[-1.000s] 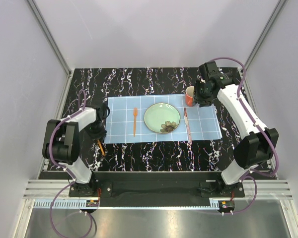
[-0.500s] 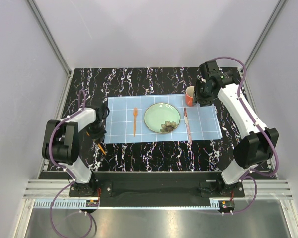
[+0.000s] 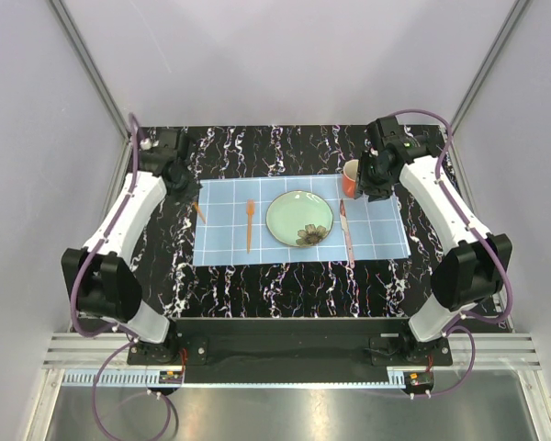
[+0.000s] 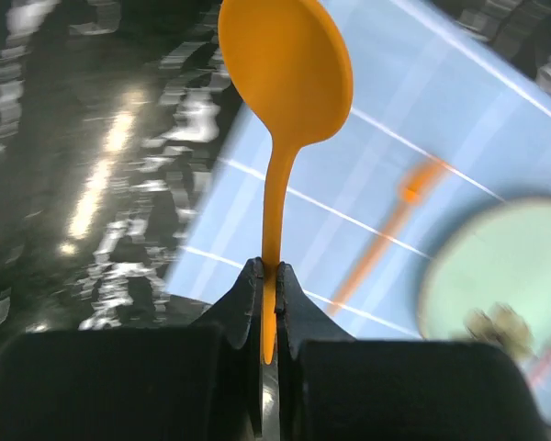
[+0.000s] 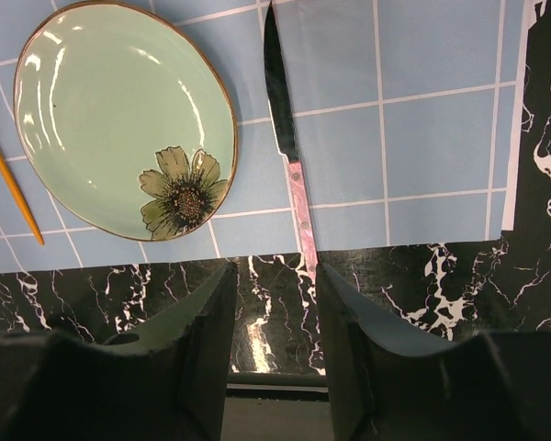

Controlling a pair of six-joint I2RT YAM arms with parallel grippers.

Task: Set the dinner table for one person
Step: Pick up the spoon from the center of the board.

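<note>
The dinner table [image 3: 257,147] is glossy black with white veins. My left gripper [image 3: 189,191] is shut on the handle of an orange spoon [image 3: 198,209], held above the placemat's far left edge. In the left wrist view the spoon [image 4: 285,69] sticks out from the gripper [image 4: 269,271], bowl away from it. On the light blue placemat [image 3: 386,234] lie an orange fork [image 3: 249,224], a green flowered plate [image 3: 299,219] and a pink-handled knife [image 3: 346,231]. My right gripper [image 3: 374,186] is open and empty beside a red cup [image 3: 350,177]; its wrist view shows the plate [image 5: 119,119] and knife [image 5: 289,156].
Grey walls and metal frame posts close in the table on three sides. The knife's handle reaches the placemat's near edge [image 5: 422,241]. The fork [image 5: 5,165] shows at the left of the right wrist view.
My left arm has swung from the table's near left to its far left, carrying the orange spoon up with it. The right arm has hardly moved.
</note>
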